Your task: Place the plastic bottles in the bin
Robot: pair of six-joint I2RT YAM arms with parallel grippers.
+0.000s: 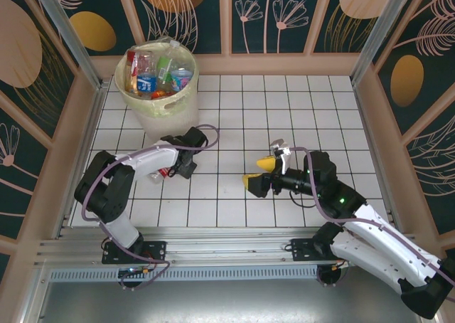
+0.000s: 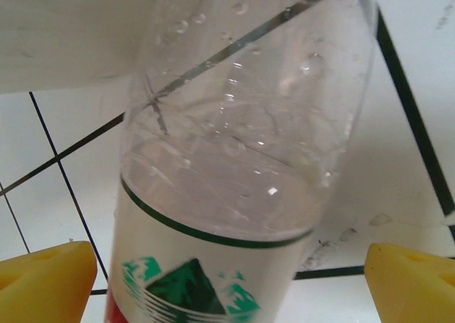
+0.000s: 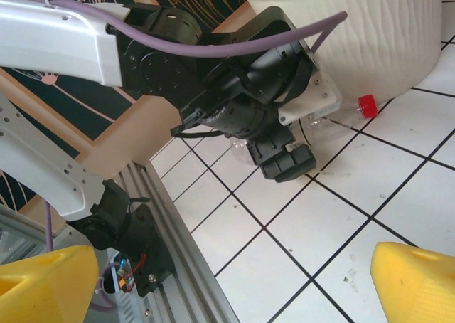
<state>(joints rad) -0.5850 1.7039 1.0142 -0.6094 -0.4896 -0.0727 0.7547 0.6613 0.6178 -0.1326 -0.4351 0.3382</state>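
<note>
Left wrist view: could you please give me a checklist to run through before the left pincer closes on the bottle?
1. Left pincer open: ok.
2. Bottle lies between its fingers: ok, one yellow finger on each side.
3. Bottle clear of the bin wall: cannot tell; its red cap lies close by it.
4. Right pincer open, empty, apart from the left arm: ok.
5. Room in the bin: cannot tell; bottles stand high in it.
</note>
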